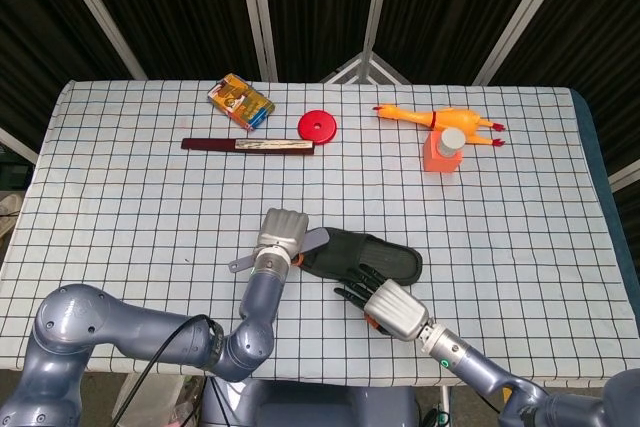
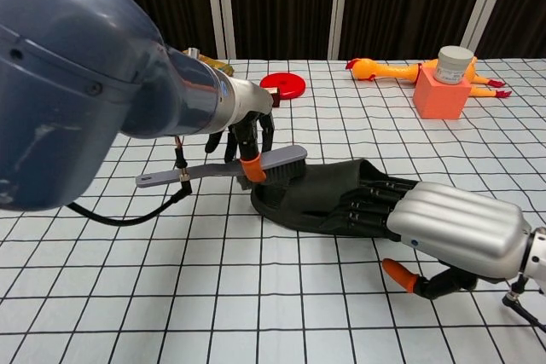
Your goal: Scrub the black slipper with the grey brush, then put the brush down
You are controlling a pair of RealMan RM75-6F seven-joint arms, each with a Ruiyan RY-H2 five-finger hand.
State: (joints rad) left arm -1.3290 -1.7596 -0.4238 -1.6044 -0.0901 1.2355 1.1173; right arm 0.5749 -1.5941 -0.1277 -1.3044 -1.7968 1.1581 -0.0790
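Observation:
The black slipper [image 1: 385,256] [image 2: 320,189] lies flat near the table's front edge. My right hand [image 1: 383,304] [image 2: 431,228] rests on its near side, fingers spread over the upper. My left hand [image 1: 280,234] [image 2: 243,130] grips the grey brush [image 2: 223,168] [image 1: 312,238] by its handle, right beside the bristle head. The bristle head sits at the slipper's left end, touching or just above it; the handle sticks out to the left.
At the back lie a snack packet [image 1: 240,101], a dark red knife-like strip [image 1: 248,145] and a red disc [image 1: 317,126]. A rubber chicken [image 1: 440,119] and an orange block with a grey cap [image 1: 443,151] are at the back right. My left forearm fills the chest view's left.

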